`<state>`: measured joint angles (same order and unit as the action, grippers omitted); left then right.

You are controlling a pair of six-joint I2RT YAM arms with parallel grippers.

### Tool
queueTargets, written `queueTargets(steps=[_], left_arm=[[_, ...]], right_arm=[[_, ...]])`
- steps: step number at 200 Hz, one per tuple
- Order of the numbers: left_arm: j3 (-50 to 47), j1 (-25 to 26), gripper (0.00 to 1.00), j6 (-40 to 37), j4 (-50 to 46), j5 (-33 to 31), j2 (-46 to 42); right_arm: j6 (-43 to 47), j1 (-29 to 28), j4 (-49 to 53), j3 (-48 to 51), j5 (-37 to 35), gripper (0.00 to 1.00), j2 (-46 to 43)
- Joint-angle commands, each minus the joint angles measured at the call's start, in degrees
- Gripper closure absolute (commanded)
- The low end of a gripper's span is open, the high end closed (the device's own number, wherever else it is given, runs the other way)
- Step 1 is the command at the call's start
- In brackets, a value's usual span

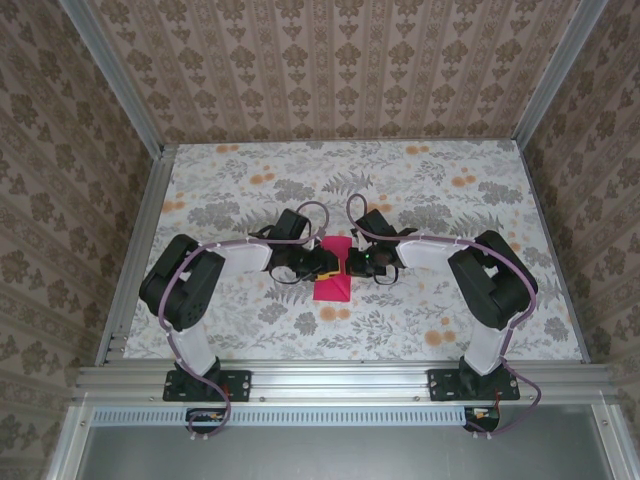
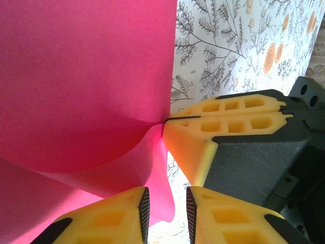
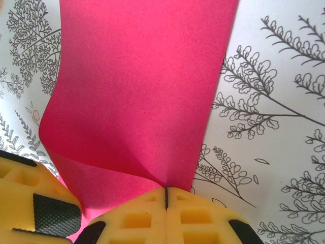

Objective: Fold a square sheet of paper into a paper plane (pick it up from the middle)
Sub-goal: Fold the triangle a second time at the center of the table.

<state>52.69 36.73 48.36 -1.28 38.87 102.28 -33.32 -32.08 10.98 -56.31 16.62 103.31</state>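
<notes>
Your R pincer [image 3: 166, 195] clamps the square sheet of paper [image 3: 137, 91] at its edge; L pincer [image 2: 166, 198] jaws apart, flap betw. them; floral desk [image 3: 274, 76] beneath.

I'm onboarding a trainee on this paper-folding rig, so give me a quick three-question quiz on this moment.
1. True or false: the right end effector is shut on an edge of the pink sheet of paper.
2. The left end effector has its jaws: A) pressed tightly together; B) apart, with a clear gap; C) clamped on a pencil.
3. Fill the blank: the floral tablecloth shows grey leaves and ____ flowers.

Key: 1 true; 2 B; 3 orange.
</notes>
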Motion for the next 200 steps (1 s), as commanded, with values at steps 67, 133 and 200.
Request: queueTargets(steps=[67, 133, 200], left_arm=[[2.37, 0.84, 0.71, -2.11, -1.02, 1.83, -1.63], [3.51, 0.97, 0.71, -2.78, -2.68, 0.54, -0.26], [3.92, 0.97, 0.76, -3.05, -4.0, -1.5, 1.95]], right_arm=[[0.63, 0.24, 3.5, -1.56, -3.6, 0.96, 1.55], [0.25, 0.26, 4.3, -1.55, -5.34, 0.96, 1.9], [0.03, 0.26, 4.44, -1.14, -5.75, 0.96, 1.19]])
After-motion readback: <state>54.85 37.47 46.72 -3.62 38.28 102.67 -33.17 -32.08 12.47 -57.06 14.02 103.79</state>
